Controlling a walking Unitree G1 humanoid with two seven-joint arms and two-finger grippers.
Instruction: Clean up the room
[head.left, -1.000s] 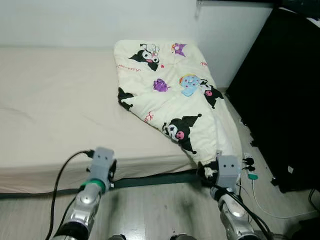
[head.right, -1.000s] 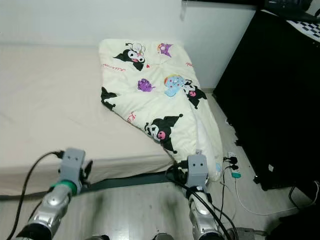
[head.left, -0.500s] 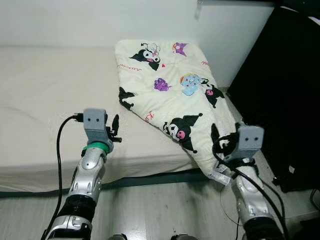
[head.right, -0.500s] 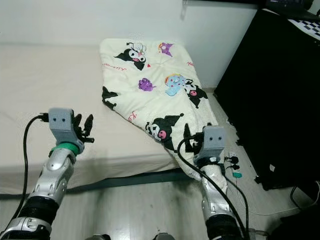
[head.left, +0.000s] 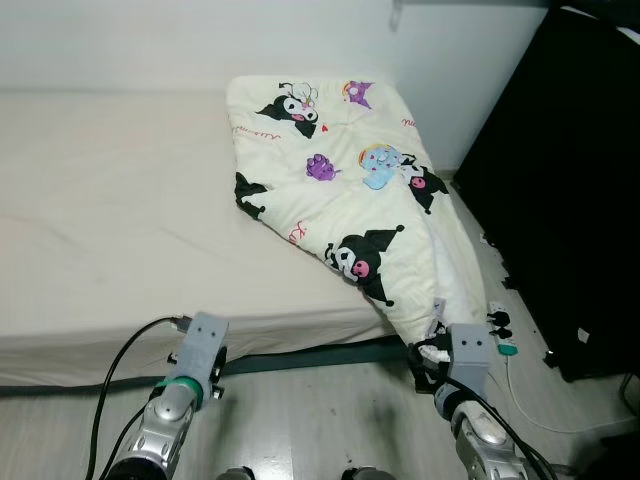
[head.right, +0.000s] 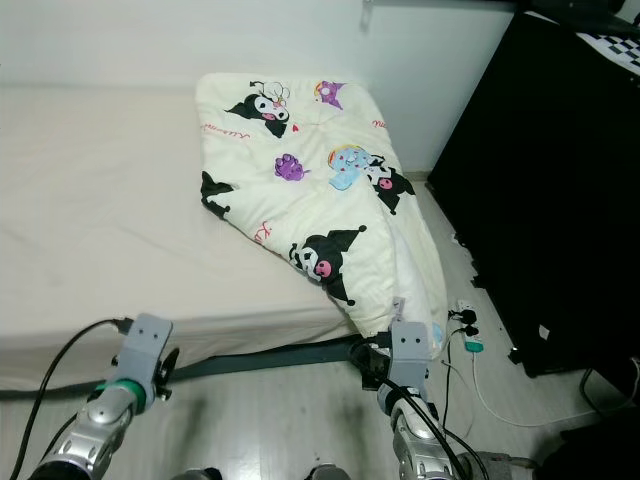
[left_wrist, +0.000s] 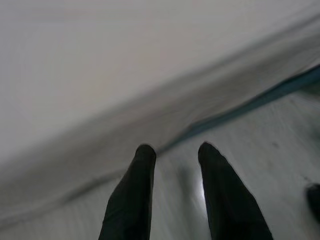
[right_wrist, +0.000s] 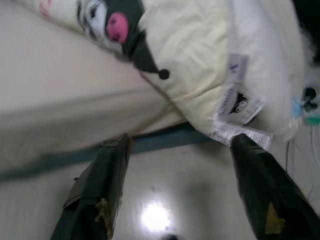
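Note:
A cream blanket (head.left: 340, 190) printed with cartoon characters lies folded on the right side of the bed (head.left: 110, 220), and its lower corner hangs over the bed's front right corner. My right gripper (right_wrist: 177, 142) hovers low over the floor just below that hanging corner, open and holding nothing. The blanket's white care tags (right_wrist: 235, 107) dangle just beyond the tip of its right finger in the right wrist view. My left gripper (left_wrist: 175, 150) is low in front of the bed's front edge, open with nothing in it. Both wrists show in the head views, left gripper (head.left: 205, 355) and right gripper (head.left: 445, 355).
A tall black cabinet (head.left: 560, 180) stands close on the right of the bed. A power strip with cables (head.left: 500, 335) lies on the wooden floor between them. A dark frame strip (head.left: 300, 358) runs under the mattress. A white wall (head.left: 200, 40) backs the bed.
Half a second ago both arms were raised to mattress height. They have dropped back down below the bed's front edge.

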